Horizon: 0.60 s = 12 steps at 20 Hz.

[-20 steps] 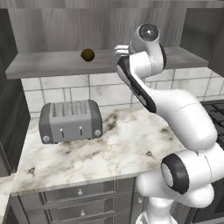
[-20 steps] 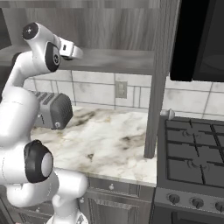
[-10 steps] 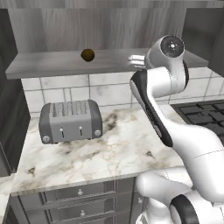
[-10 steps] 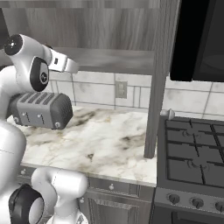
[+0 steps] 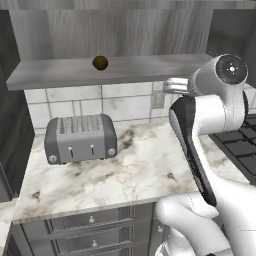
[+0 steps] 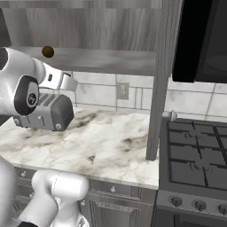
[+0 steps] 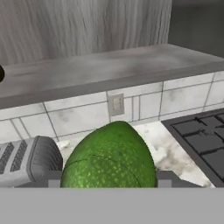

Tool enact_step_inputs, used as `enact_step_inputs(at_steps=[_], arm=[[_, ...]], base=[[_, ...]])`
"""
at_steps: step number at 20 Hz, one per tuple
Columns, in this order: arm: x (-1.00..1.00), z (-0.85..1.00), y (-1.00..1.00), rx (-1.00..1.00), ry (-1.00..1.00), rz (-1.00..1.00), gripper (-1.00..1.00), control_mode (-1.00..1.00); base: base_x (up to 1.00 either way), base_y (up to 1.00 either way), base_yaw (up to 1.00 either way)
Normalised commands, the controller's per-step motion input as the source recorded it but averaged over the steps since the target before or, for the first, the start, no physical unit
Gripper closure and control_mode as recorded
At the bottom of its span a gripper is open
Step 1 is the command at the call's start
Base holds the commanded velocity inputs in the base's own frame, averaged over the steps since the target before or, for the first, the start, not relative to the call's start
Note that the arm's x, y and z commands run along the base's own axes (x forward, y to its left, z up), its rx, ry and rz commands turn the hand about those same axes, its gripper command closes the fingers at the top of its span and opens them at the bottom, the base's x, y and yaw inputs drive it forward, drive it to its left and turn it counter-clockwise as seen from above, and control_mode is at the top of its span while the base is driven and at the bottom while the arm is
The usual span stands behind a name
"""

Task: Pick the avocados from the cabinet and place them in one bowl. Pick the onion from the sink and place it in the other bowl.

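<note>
My gripper (image 7: pixel 109 181) is shut on the bright green avocado (image 7: pixel 111 157), which bulges up between the two fingertips in the hand view. In the base views the hand (image 5: pixel 174 86) (image 6: pixel 65 82) hangs just below the front edge of the cabinet's light grey shelf board (image 5: pixel 60 75) (image 6: pixel 111 60) (image 7: pixel 109 65), above the counter. The dark olive-brown avocado (image 5: pixel 100 62) (image 6: pixel 48 52) rests on that shelf, to the left of the hand and apart from it.
A grey toaster (image 5: pixel 80 137) (image 6: pixel 48 113) (image 7: pixel 26 162) stands on the marble counter (image 5: pixel 135 170) (image 6: pixel 106 137) under the shelf. A black stove (image 5: pixel 242 142) (image 6: pixel 199 164) (image 7: pixel 201 140) lies to the right, beyond the cabinet's upright side panel (image 6: pixel 157 88).
The hand has drawn back from the shelf, moving right and down below its front edge with the green avocado in its grip. The olive-brown avocado has stayed put.
</note>
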Motion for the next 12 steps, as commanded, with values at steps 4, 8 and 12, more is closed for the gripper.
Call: enact_step_inputs(at_steps=[4,8,12], arm=[[-0.76,0.0,-0.38,0.0,0.12,0.01,1.0,-1.0],[-0.61,-0.17,-0.19,0.0,0.13,0.1,1.0,-1.0],[-0.65,-0.35,0.0,0.0,0.02,0.05,1.0,-1.0]], base=[[0.0,0.0,0.0],[0.0,0.0,0.0],[0.0,0.0,0.0]])
